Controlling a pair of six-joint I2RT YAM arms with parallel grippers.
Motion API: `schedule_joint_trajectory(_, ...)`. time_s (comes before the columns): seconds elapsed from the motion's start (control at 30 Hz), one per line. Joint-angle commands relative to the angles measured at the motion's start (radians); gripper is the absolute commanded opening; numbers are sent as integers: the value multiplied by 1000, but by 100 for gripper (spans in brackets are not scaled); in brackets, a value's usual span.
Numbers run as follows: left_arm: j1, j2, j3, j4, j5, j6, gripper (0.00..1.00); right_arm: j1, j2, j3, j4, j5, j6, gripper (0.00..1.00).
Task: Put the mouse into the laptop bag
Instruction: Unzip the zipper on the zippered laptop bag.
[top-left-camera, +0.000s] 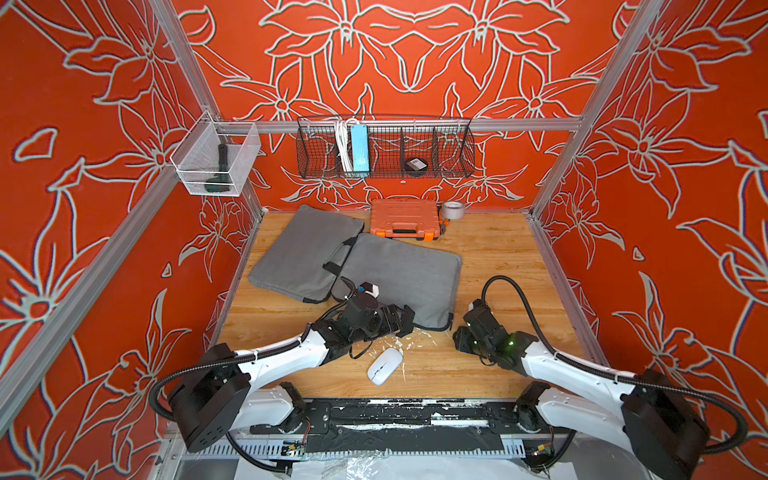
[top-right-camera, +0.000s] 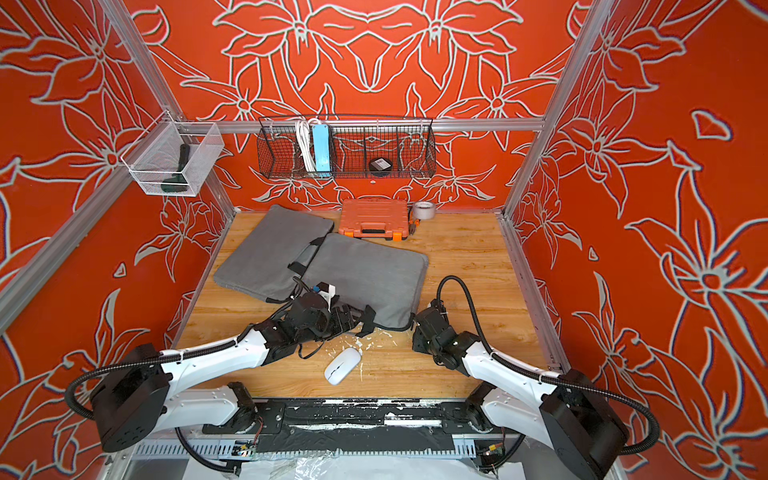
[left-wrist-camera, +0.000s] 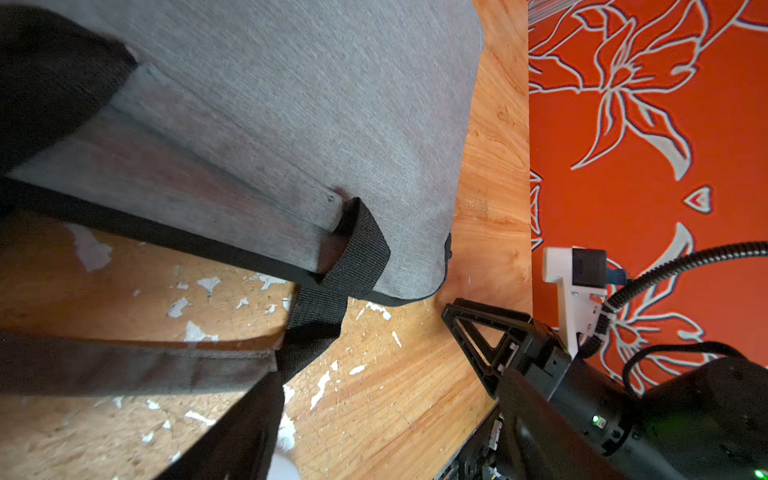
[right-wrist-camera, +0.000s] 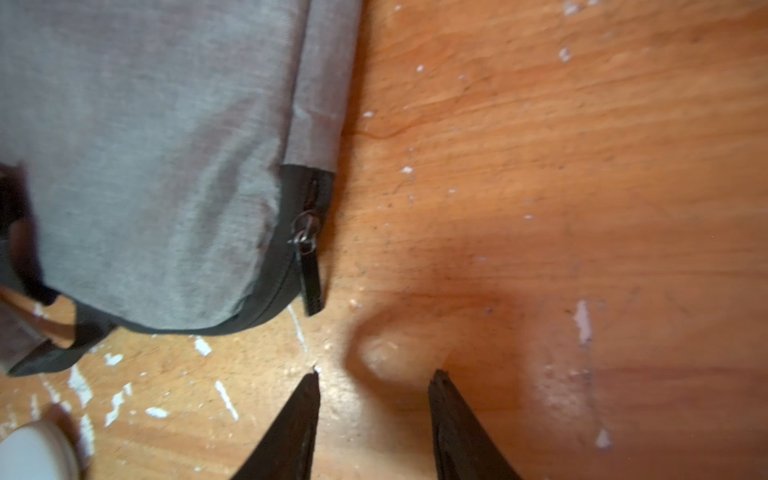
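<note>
Near the bench's (top-left-camera: 498, 257) front edge, between the two arms, the mouse (top-left-camera: 385, 365) lies flat on the wood, outside the bag (top-left-camera: 411, 274) and clear of both grippers. Its long axis runs on a slant from front left to back right. A dark seam seems to sit at the front-left end, so its nose points that way and its tail toward the bag's front edge. Both top views show the whole mouse, while each wrist view catches only a white sliver of it at the frame's rim. The left gripper (top-left-camera: 405, 322) sits at the bag's front edge; in the left wrist view its jaws stand wide apart, with the bag's edge and the handle (left-wrist-camera: 137, 365) between them, and I cannot tell whether either jaw presses on the cloth. The right gripper (right-wrist-camera: 374, 395) hovers low by the bag's front-right corner, jaws apart with only bare wood between them. Only its wrist view shows the zipper pull (right-wrist-camera: 309, 274) lying at that corner. A second bag (top-left-camera: 303, 245) lies partly under the first, toward the back-left corner.
</note>
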Motion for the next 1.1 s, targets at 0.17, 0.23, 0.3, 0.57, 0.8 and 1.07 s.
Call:
schedule_joint_trajectory(0.17, -11, 50, 13, 33, -5, -13, 82, 21, 66, 43, 16, 22, -39, 44)
schedule_joint_trajectory(0.23, -10, 52, 15, 31, -8, -14, 82, 24, 80, 51, 18, 29, -42, 45)
schedule_joint_trajectory(0.3, -10, 53, 17, 34, -8, -15, 82, 27, 109, 63, 18, 32, -44, 46)
schedule_joint_trajectory(0.57, -10, 48, 16, 26, -3, -17, 82, 58, 237, 118, 31, 54, -33, 41)
schedule_joint_trajectory(0.8, -11, 33, 18, 14, -9, -16, 82, 60, 310, 159, -30, 134, -2, 12)
schedule_joint_trajectory(1.07, -10, 34, 13, 12, -20, -23, 82, 61, 319, 156, -46, 146, -2, 0)
